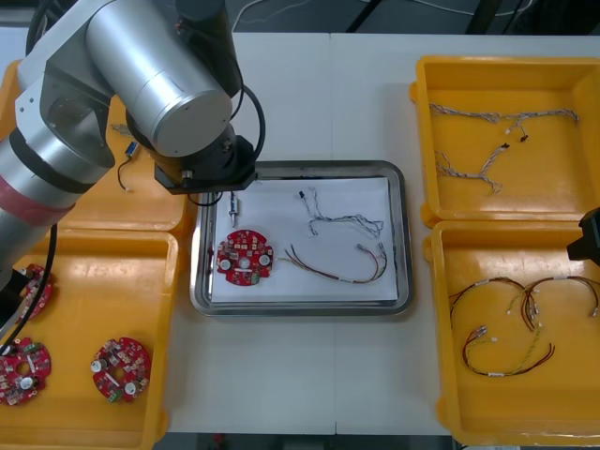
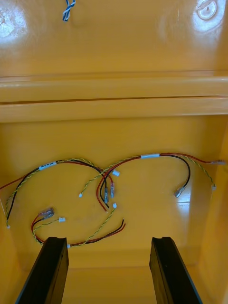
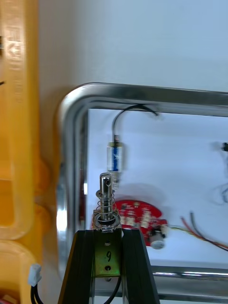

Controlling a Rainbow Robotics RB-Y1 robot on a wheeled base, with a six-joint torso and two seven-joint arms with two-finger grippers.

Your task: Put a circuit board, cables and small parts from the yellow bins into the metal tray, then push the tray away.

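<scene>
My left gripper (image 1: 228, 195) hangs over the far left corner of the metal tray (image 1: 300, 167), shut on a small metal part (image 3: 106, 204) with a spring and a pin. Past its fingertips (image 3: 83, 237) a short black cable with a blue cylinder (image 3: 115, 159) lies on the tray's white inside (image 3: 156, 142). A red circuit board (image 1: 246, 256), a blue and white cable (image 1: 342, 222) and a red and yellow cable (image 1: 342, 265) also lie in the tray. My right gripper (image 2: 109, 240) stands open above red and yellow cables (image 2: 102, 183) in the near right bin (image 1: 450, 394).
The near left yellow bin (image 1: 94, 281) holds three circuit boards (image 1: 120, 367). A black cable (image 1: 129, 155) lies in the far left bin, blue and white cables (image 1: 487, 169) in the far right bin (image 1: 562, 187). My left arm covers much of the left bins.
</scene>
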